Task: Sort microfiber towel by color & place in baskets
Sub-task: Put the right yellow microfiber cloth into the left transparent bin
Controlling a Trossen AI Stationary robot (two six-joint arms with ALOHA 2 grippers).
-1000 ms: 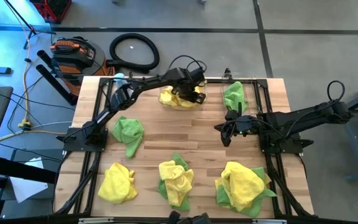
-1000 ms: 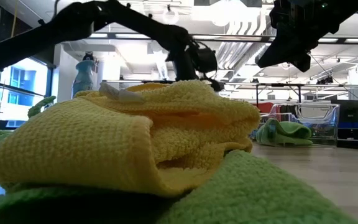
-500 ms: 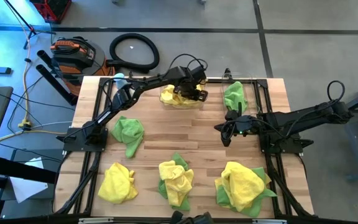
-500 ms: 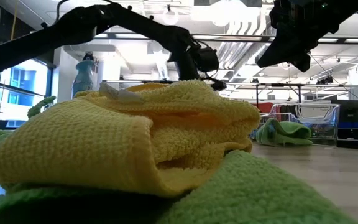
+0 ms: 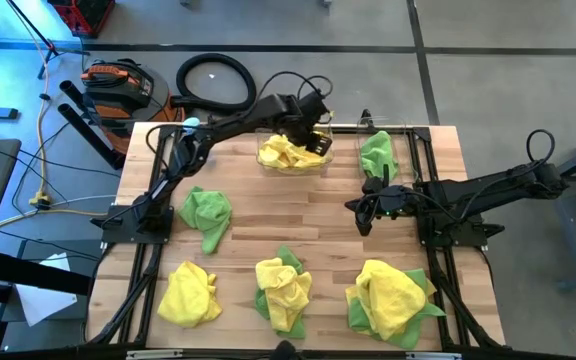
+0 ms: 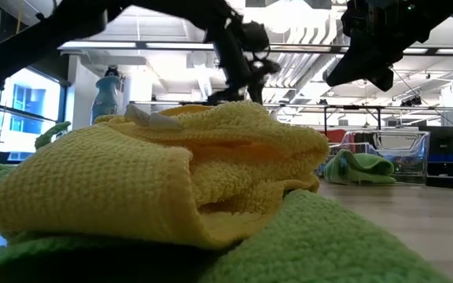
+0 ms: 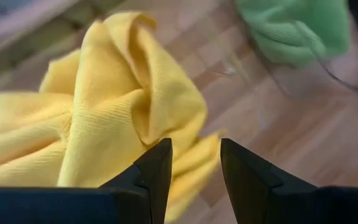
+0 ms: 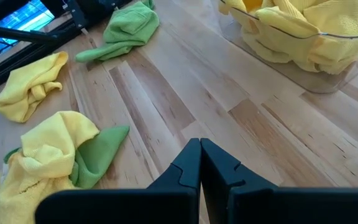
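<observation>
The step in hand looks like the end of a drop: the left claw (image 5: 313,128) hangs over the wider basket (image 5: 293,155) at the far side of the surface (image 5: 298,220), its fingers (image 7: 157,168) spread apart with nothing between them, and the yellow towels (image 5: 286,152) lie loose in that basket below. The narrower basket (image 5: 376,152), just to the right, holds a green towel (image 5: 375,158). The right claw (image 5: 360,212) waits near the middle of the surface, pinched shut on nothing.

Four heaps are still out: a green one (image 5: 206,210) by the left arm's base, a yellow one (image 5: 188,293) at the near left, and two mixed yellow-and-green heaps (image 5: 284,290) and (image 5: 388,298) along the near edge. By my reading, the next move calls for a reach to one of these, and the mixed heaps will need their colours pulled apart before either goes in.

Against the picture a second ago, the left claw has lifted up and back from the yellow pile, towards the far edge; the right arm has not stirred
</observation>
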